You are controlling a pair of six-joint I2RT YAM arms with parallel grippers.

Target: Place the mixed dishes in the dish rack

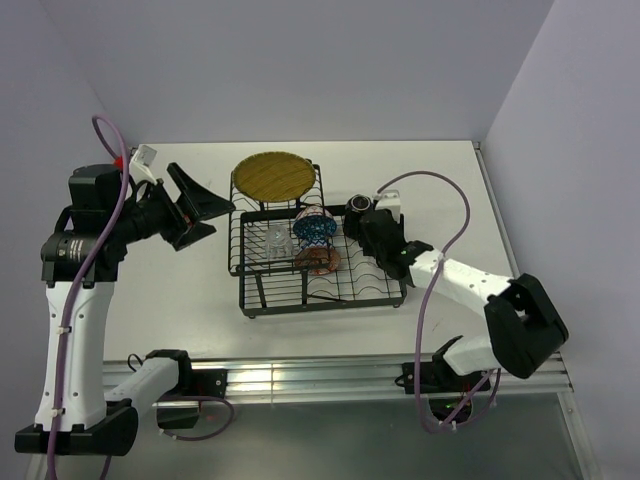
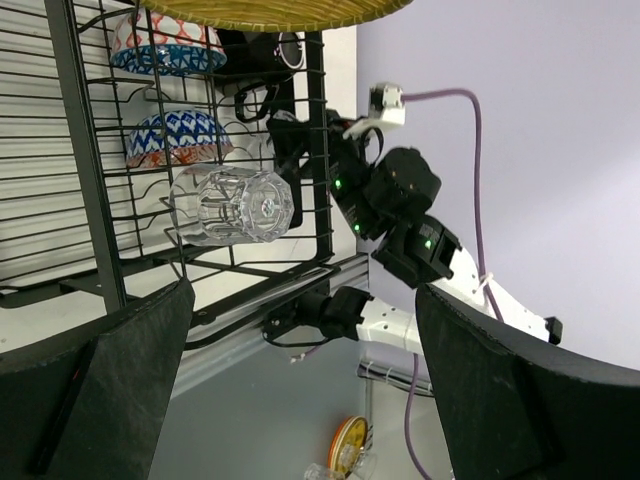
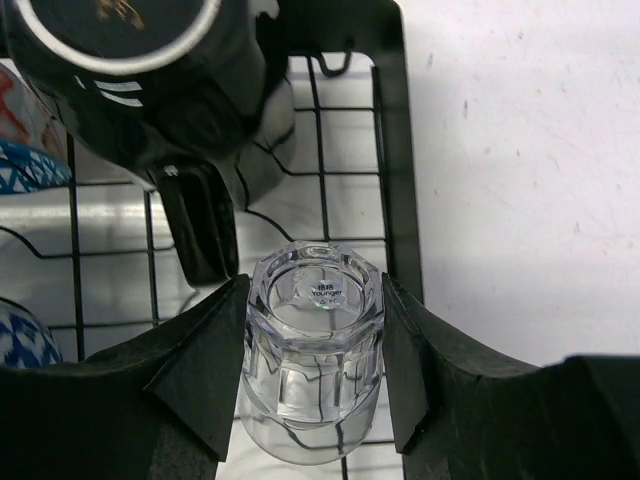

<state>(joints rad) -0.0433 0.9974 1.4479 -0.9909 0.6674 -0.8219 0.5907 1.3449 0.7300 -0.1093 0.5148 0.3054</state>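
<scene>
The right end effector [image 3: 315, 330], half closed on a clear glass cup [image 3: 315, 390] at the dish rack's [image 3: 392, 150] right edge beside the black mug [image 3: 150, 70], should lower it squarely onto the wires, clear of the mug handle, before letting go; the left end effector [image 2: 305, 395] gapes empty.

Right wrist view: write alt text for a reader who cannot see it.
The right gripper clamps a clear glass cup, base toward the camera, over the black wire dish rack. A black mug sits at upper left; white table shows at right.
</scene>
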